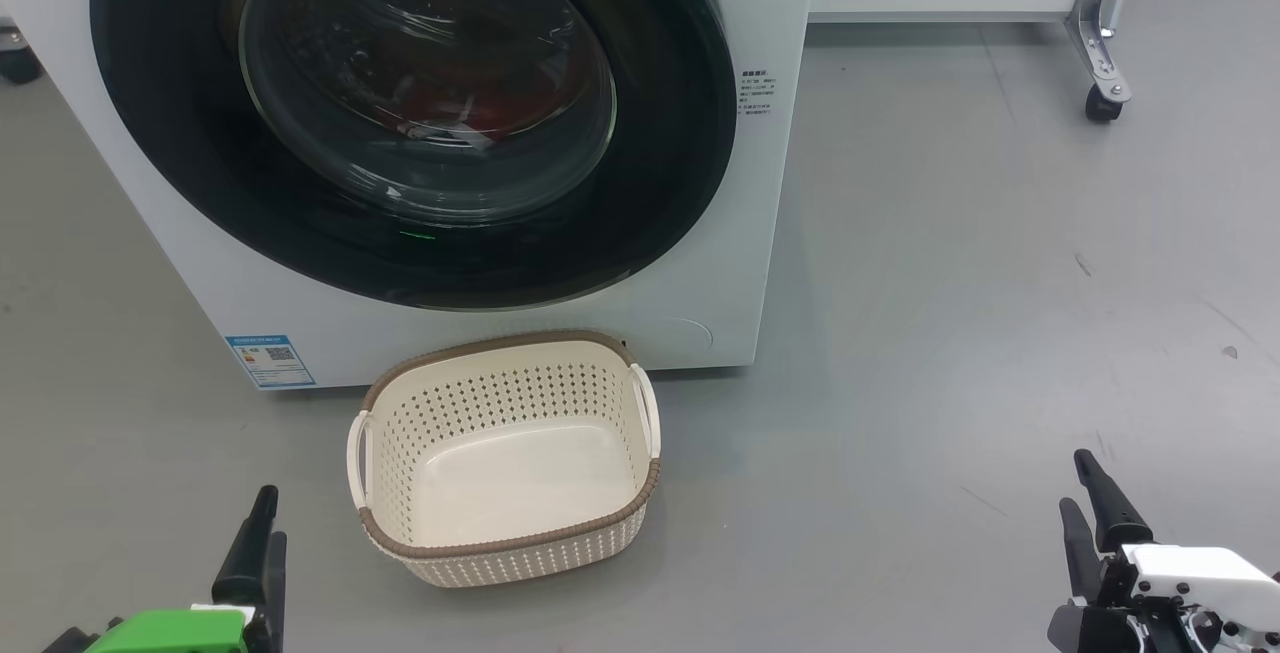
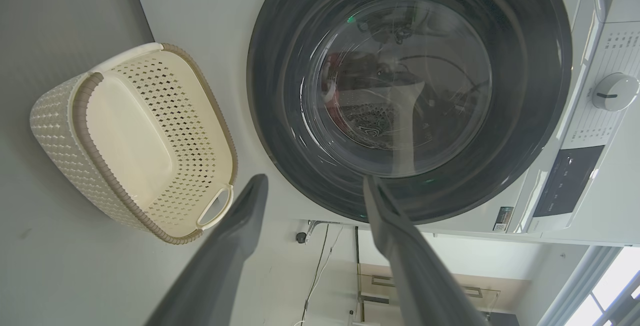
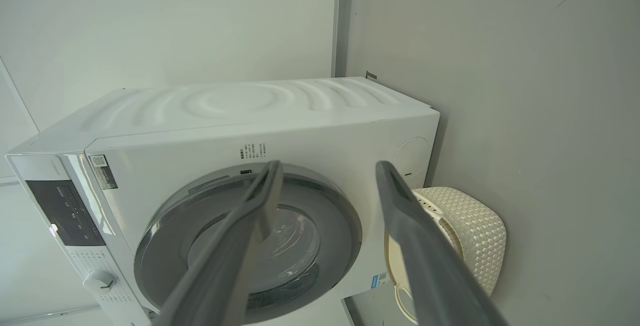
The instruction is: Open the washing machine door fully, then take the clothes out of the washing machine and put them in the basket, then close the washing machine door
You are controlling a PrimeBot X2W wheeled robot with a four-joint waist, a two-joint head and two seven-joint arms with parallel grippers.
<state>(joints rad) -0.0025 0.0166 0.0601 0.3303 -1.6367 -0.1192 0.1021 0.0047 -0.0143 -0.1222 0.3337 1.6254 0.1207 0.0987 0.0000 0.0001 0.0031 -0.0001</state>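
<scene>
On the washing machine (image 1: 715, 308), the blue label (image 1: 270, 360) and printed sticker (image 1: 757, 98) are too small to read.

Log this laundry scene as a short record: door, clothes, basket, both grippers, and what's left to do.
washing machine door: shut against the washing machine
clothes: red, inside the machine, seen through the door
basket: empty, upright on the floor just in front of the machine
left gripper: open, holding nothing, aimed at the door
right gripper: open, holding nothing
left to do: door not yet opened, clothes not yet moved
</scene>
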